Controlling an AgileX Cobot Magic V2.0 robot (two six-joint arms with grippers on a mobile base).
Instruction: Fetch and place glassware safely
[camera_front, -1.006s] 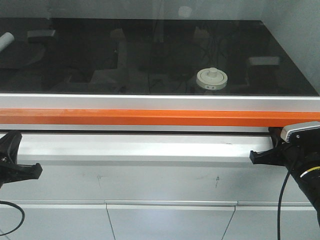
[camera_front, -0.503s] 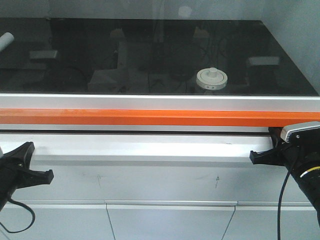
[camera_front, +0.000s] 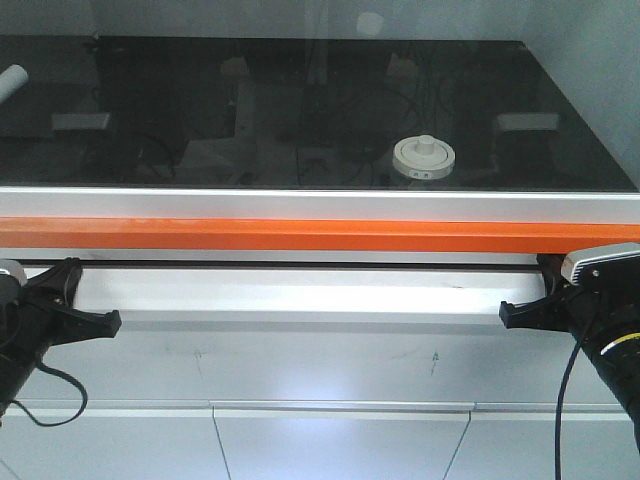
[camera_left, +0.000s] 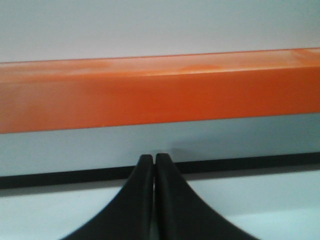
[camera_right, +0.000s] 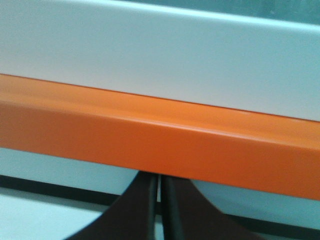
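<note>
the front view looks down from farther back; both wrist views face its orange bar (camera_front: 300, 235) close up.

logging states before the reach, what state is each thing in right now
round white object: behind the glass pane
glass pane: lowered, orange bar along its bottom edge
left gripper: jaws shut, empty, just below the orange bar
right gripper: jaws shut, empty, just below the orange bar
</note>
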